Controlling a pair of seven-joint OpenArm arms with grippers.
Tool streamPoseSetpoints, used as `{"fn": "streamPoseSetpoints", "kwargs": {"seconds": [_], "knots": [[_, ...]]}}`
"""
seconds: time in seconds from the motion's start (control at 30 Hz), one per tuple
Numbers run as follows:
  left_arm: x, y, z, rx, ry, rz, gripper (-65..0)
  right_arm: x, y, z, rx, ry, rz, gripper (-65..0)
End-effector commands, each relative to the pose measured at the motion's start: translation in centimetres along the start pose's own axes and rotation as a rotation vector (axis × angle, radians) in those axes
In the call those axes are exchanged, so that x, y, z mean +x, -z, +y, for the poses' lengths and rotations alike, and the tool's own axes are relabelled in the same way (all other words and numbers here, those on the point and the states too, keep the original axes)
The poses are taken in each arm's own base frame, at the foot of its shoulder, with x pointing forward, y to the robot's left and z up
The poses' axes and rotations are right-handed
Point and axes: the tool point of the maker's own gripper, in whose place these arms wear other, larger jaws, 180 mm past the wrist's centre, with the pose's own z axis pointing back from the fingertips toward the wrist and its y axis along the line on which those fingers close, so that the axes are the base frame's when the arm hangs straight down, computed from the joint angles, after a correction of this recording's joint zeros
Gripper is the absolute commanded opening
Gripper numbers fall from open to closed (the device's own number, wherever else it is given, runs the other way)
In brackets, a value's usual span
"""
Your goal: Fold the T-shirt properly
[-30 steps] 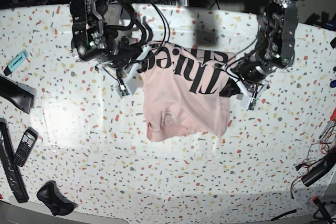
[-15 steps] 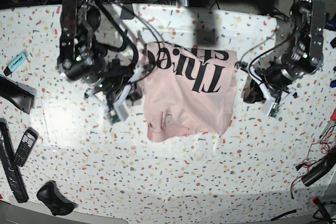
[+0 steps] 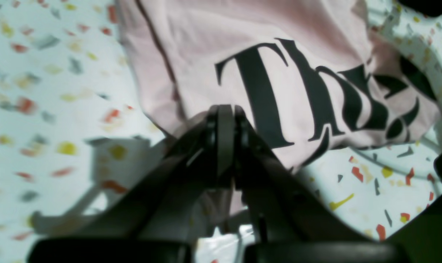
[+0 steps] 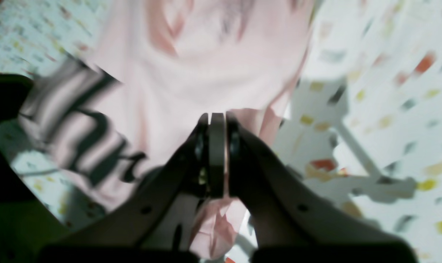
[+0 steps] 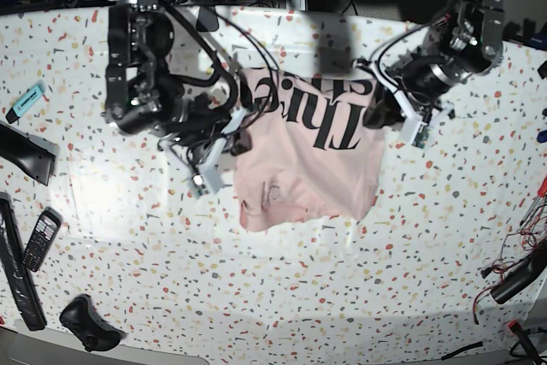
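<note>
Your T-shirt (image 5: 308, 156) lies at the desk (image 5: 282, 297) centre, lettering toward 12 o'clock. The left pincer (image 3: 224, 120) and right pincer (image 4: 216, 126) are both clamped on its side edges. If you pull unevenly, the cloth may slip out and wrinkle

surface: white terrazzo-speckled table (image 5: 282, 288) lying under bright overhead glare | left edge: phone (image 5: 40, 239), teal marker (image 5: 26, 101), black mouse-like lump (image 5: 88, 324) resting | right edge: cables (image 5: 521, 245) trailing | back: dark clutter sitting in shadow
</note>
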Motion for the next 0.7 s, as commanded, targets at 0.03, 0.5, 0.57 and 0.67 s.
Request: {"fn": "streamPoseSetpoints", "kwargs": {"seconds": [0.03, 0.5, 0.57, 0.67], "knots": [[-1.2, 0.4, 0.4, 0.0, -0.034, 0.019, -65.0, 0.2, 0.7, -0.3, 0.003, 0.006, -0.014, -65.0], [-5.5, 0.8, 1.7, 0.032, 0.013, 0.154, -65.0, -3.0, 1.9, -2.0, -0.05, 0.011, 0.085, -65.0], [-3.9, 0.4, 1.4, 0.029, 0.046, 0.126, -65.0, -1.7, 1.0, -2.0, -0.067, -0.015, 0.059, -65.0], [-0.9, -1.0, 0.1, 0.004, 0.087, 0.041, -65.0, 0.7, -0.8, -1.9, -0.088, -0.047, 0.003, -65.0]]}}
